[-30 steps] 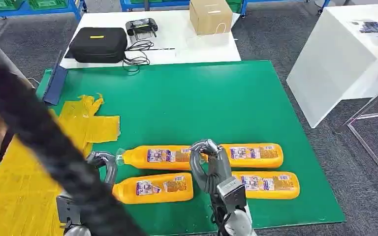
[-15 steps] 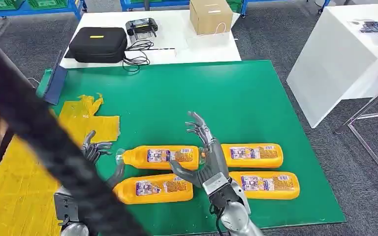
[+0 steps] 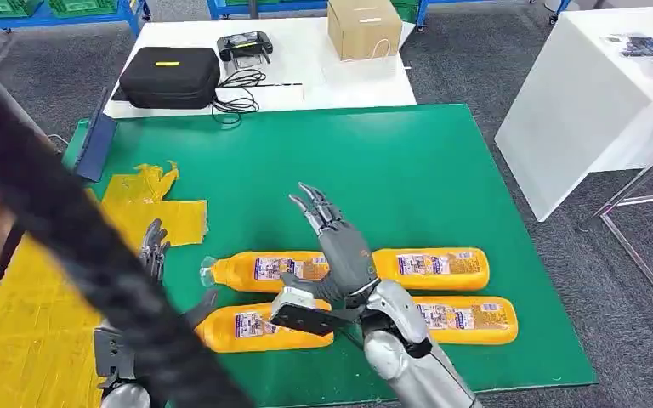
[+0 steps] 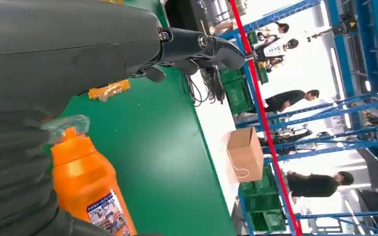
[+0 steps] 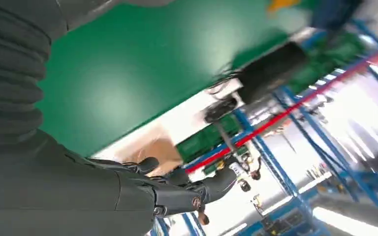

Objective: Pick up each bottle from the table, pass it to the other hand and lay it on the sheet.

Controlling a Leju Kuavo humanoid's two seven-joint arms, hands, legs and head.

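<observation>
Since a moment ago both hands have opened: the left hand spreads empty beside the yellow plastic sheet, and the right hand turns, fingers splayed, above four orange plastic bottles lying on the green worktop.

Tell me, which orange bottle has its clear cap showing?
The far-left bottle: its clear cap points left, uncovered. The other three bottles' caps are hidden by the hands or arm.
</observation>
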